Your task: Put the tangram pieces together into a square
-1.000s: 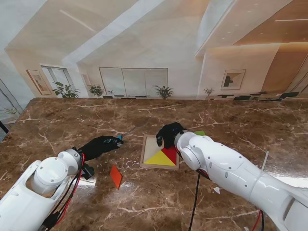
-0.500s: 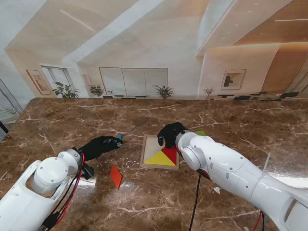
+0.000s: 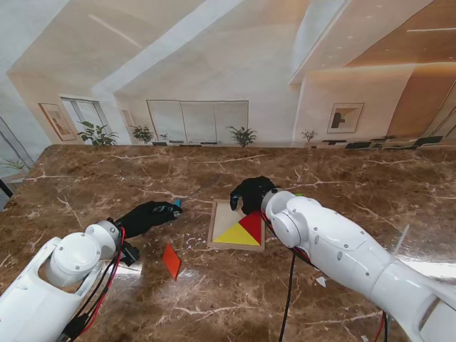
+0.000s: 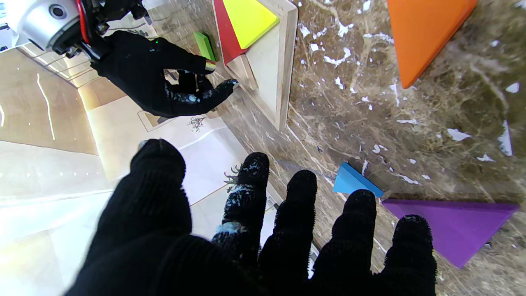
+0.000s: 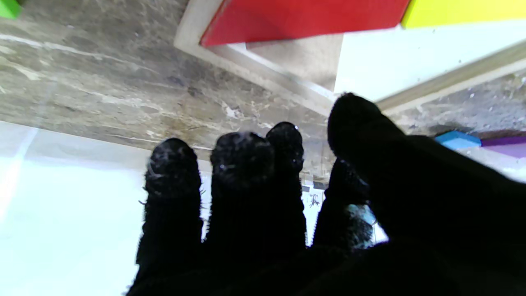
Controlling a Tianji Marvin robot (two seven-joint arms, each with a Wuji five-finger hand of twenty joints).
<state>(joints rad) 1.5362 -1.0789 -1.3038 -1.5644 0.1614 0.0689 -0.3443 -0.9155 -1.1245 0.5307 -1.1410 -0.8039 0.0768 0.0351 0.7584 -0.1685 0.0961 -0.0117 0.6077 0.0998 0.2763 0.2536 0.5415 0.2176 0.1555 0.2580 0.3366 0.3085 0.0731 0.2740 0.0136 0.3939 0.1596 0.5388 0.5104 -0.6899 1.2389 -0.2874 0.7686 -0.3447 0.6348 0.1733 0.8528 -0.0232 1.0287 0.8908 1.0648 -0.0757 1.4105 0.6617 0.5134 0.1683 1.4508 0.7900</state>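
Tangram pieces lie partly in and partly around the wooden tray (image 3: 217, 226), which sits on the brown marble table (image 3: 342, 182) and serves as the landmark for everything else. Inside the tray, the yellow triangle (image 3: 236, 236) fills the side nearer to me, and the red triangle (image 3: 253, 226) touches it along one edge, filling the tray's right side. A plain wood-coloured piece lies beside the red one at the far side, and the rest of the tray floor is bare wood.

The right hand (image 3: 249, 194) hovers at the tray's far right corner, black-gloved, its fingers (image 5: 172, 172) spread slightly and curled downward, holding nothing that shows. The left hand (image 3: 147, 214) lies well to the left of the tray, palm toward the table, fingers (image 4: 302, 193) apart and empty.

The purple triangle (image 4: 452, 228) rests on the table to the left of the tray, just beside the left hand's fingertips; in the stand view it is hidden by that hand. The orange piece (image 3: 171, 261) lies left of the tray and nearer to me, well apart from it. The blue triangle (image 3: 177, 206) sits left of the tray, close to the purple one at the left fingertips. The green piece (image 4: 204, 45) lies just off the tray's right edge, near the right hand.
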